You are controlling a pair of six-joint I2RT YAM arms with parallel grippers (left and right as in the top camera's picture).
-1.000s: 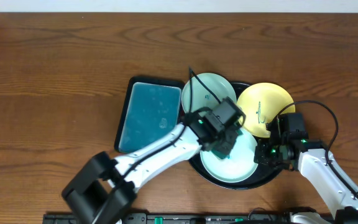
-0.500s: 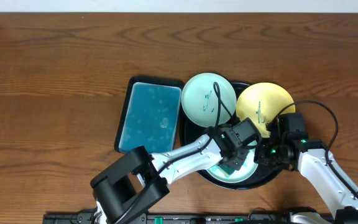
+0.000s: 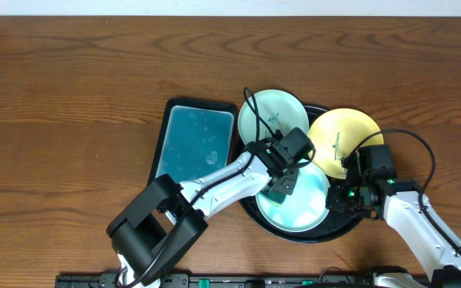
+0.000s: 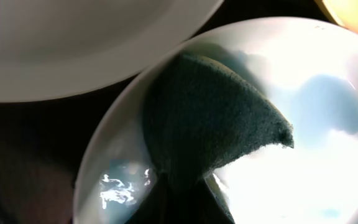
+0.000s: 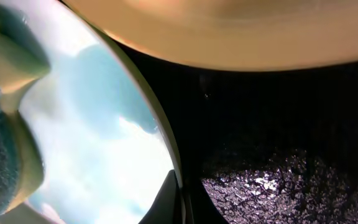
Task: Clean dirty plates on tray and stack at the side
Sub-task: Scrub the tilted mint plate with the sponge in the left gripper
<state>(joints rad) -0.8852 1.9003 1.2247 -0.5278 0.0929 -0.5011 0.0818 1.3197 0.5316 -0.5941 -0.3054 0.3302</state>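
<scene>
The left claw (image 3: 283, 186) pinched a dark sponge (image 4: 210, 124) flat on the near mint plate (image 3: 307, 210). The right claw (image 3: 343, 198) gripped that plate's rim from the right side.

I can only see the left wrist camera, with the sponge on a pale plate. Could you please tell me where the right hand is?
Observer: The right hand is at the right edge of that near mint plate and seems to be gripping its rim.
Operator: Thank you. Does the yellow plate need wiping?
Observer: Yes, the yellow plate shows a dark scribble on its left side.
Operator: And the plate above the sponge in my view?
Observer: That far mint plate has dark marks near its middle too.
</scene>
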